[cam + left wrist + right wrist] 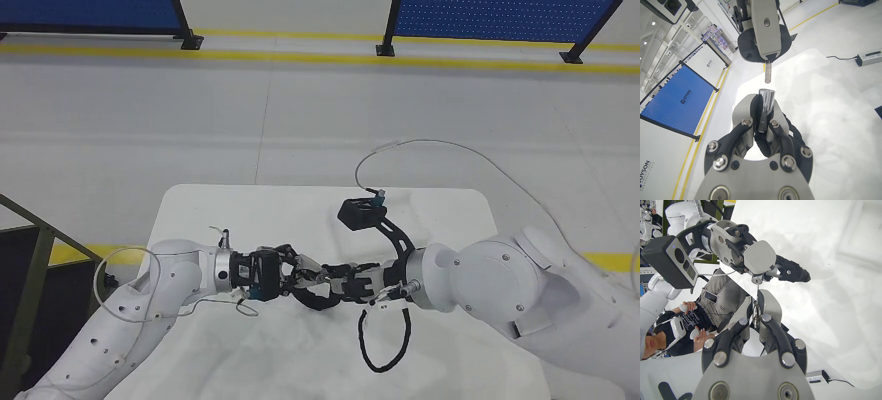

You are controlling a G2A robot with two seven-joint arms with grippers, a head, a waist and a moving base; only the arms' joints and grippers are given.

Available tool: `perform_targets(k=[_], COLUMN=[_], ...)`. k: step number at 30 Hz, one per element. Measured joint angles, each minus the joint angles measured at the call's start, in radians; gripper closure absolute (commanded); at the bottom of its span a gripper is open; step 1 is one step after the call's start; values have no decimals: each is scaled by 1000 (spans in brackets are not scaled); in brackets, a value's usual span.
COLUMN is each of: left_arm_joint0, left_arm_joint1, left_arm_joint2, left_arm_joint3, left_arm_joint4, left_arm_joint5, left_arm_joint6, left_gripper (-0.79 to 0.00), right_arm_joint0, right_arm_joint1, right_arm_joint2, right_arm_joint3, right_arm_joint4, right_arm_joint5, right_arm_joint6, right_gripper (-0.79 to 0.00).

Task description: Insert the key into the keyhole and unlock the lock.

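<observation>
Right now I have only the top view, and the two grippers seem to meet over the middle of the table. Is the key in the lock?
Observer: No. In the left wrist view the blade of the key ends short of the lock, with a clear gap between them.
Operator: Which gripper holds which?
Observer: The left gripper is shut on the lock, a chrome cylinder. The right gripper is shut on the key.
Operator: Is the blade lined up?
Observer: Roughly, by the right wrist view. The tip points at the keyhole in the lock's round face, just off it.
</observation>
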Motion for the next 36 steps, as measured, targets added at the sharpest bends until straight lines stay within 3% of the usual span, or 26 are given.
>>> perform_targets(k=[10, 18, 36], left_arm_joint0=[1, 28, 36], left_arm_joint1=[-1, -3, -10], left_arm_joint2=[0, -15, -25], left_arm_joint3=[2, -24, -28], left_arm_joint4=[-5, -31, -26], left_arm_joint5=[-1, 14, -6], left_arm_joint6=[2, -61, -71], left_gripper=[0, 0, 0], right_arm_joint0=[-7, -54, -62], right_arm_joint1=[0, 1, -4], right_arm_joint2=[0, 11, 19], right_arm_joint3=[2, 10, 8], right_arm_joint4=[3, 17, -7], right_arm_joint5=[-6, -50, -27], right_arm_joint6=[-7, -38, -43], right_gripper=[0, 0, 0])
